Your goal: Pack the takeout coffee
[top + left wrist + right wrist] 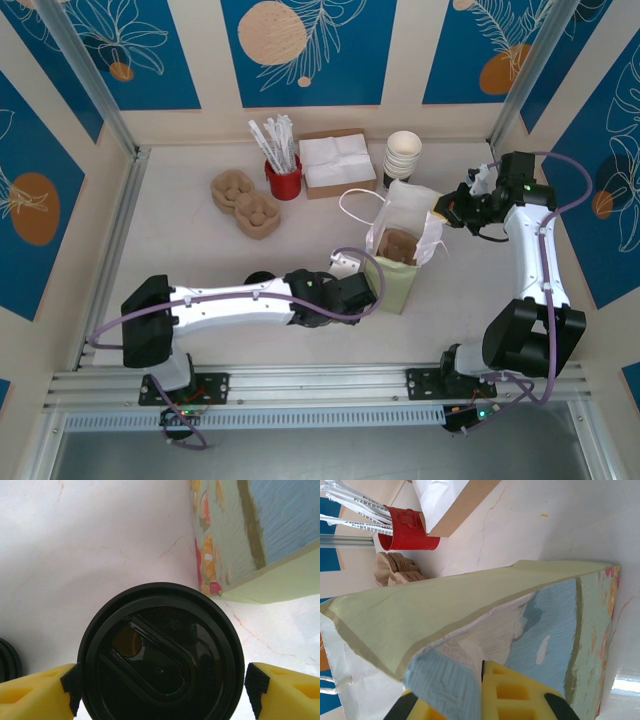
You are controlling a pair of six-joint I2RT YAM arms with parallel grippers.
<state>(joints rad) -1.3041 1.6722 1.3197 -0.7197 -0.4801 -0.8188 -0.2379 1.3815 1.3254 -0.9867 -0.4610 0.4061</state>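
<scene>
Left gripper (160,687) clamped on the lidded takeout coffee (161,652) beside the bag (400,250) (right gripper (480,700) pinching its rim): lift level, clear the rim, lower slowly.

A pale green paper bag (485,615) with a blue printed panel is standing upright on the white table (560,525), its edge sitting between the right gripper's (481,700) yellow fingers (520,695). Beyond it, a red cup of wrapped white straws (405,530), a brown cardboard box of white napkins (452,502) and brown moulded-pulp cup carriers (395,569) are standing.
</scene>
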